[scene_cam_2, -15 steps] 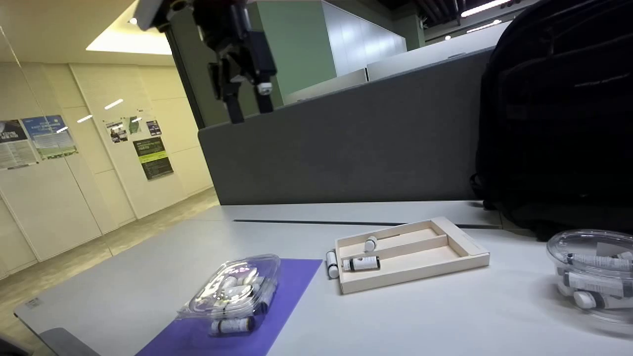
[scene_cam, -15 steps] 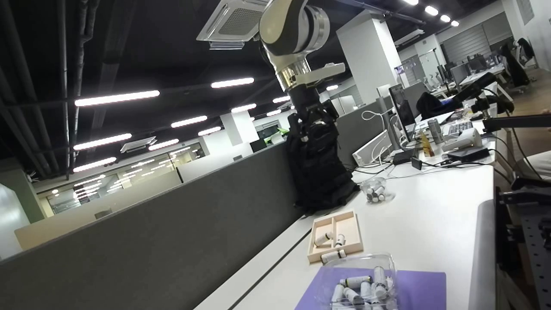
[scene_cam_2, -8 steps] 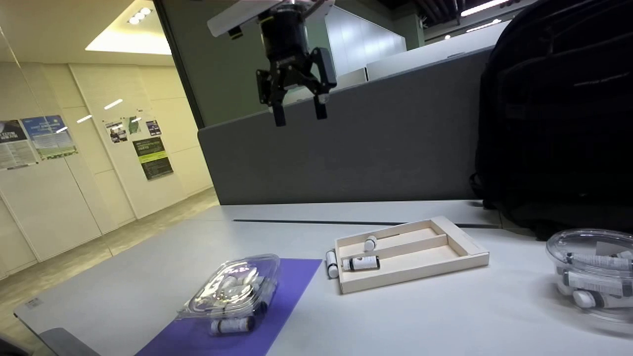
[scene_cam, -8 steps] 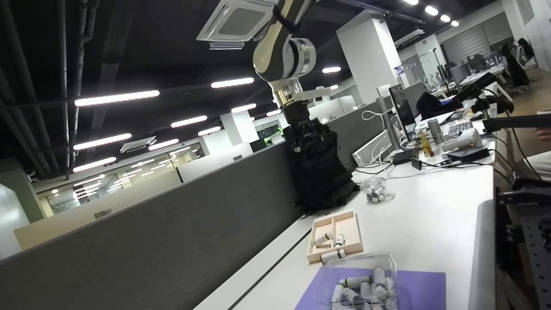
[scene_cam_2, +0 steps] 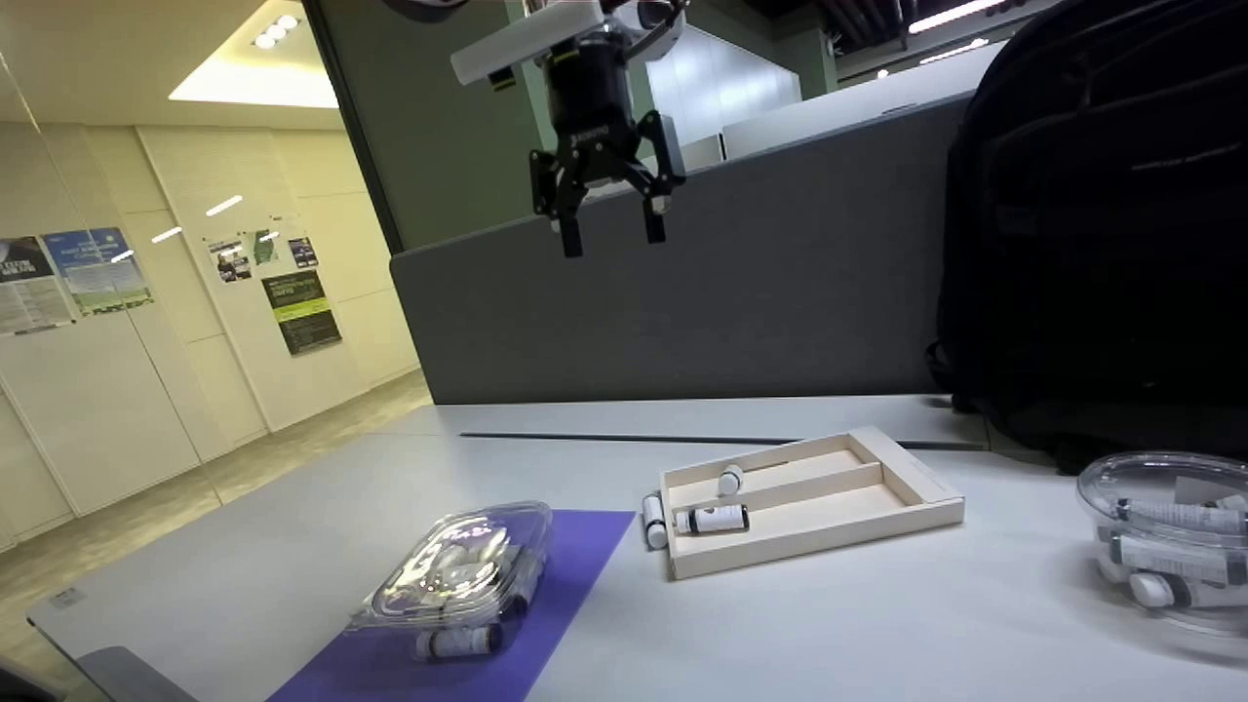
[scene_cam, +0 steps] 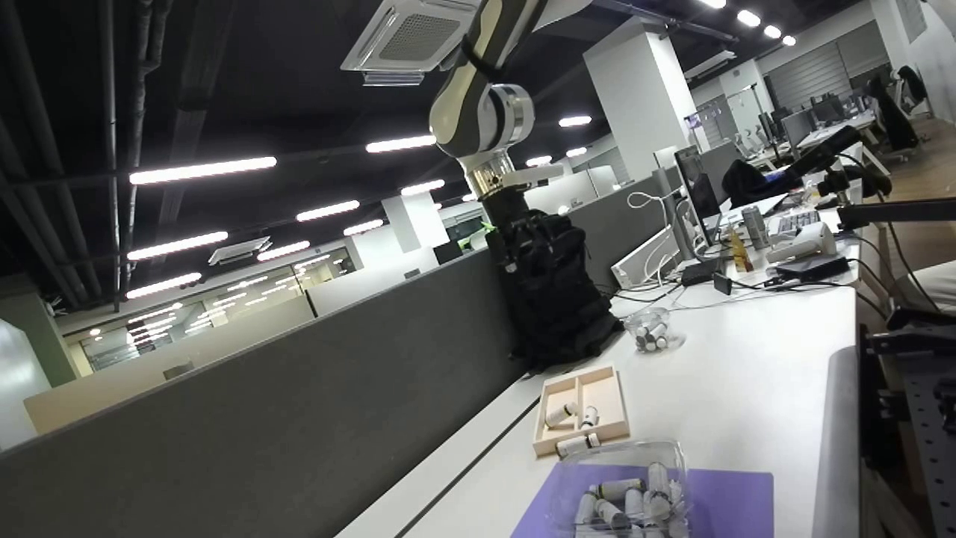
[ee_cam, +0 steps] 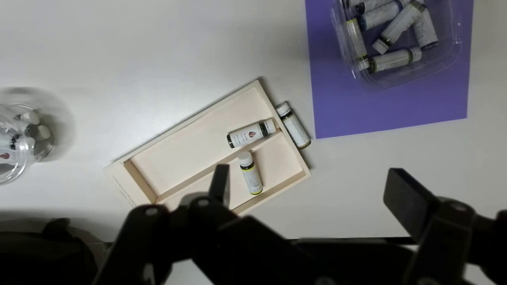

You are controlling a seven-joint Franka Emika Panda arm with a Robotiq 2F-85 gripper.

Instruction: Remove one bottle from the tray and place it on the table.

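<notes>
The tray (scene_cam_2: 829, 543) is a shallow, pale wooden box with two compartments on the white table (scene_cam_2: 780, 624). It also shows in the wrist view (ee_cam: 190, 144). One white-labelled bottle (ee_cam: 249, 134) lies in the wider compartment. Another bottle with yellow bands (ee_cam: 252, 174) lies in the narrower one. A third bottle (ee_cam: 294, 126) lies on the table against the tray's outer short side. My gripper (scene_cam_2: 613, 234) is open and empty, pointing down high above the table. In the wrist view the gripper (ee_cam: 311, 184) has its left finger over the tray's edge area and its right finger over bare table.
A purple mat (scene_cam_2: 585, 575) bears a clear plastic container (scene_cam_2: 463, 575) with several bottles. A round clear tub (scene_cam_2: 1170, 546) with bottles stands on the tray's far side. A black backpack (scene_cam_2: 1092, 244) leans on the grey partition (scene_cam_2: 702, 312) behind the tray.
My gripper has moved rightward in an exterior view, toward the tray, and has turned so both fingers face that camera. It stays open. The tray and bottles have not moved.
</notes>
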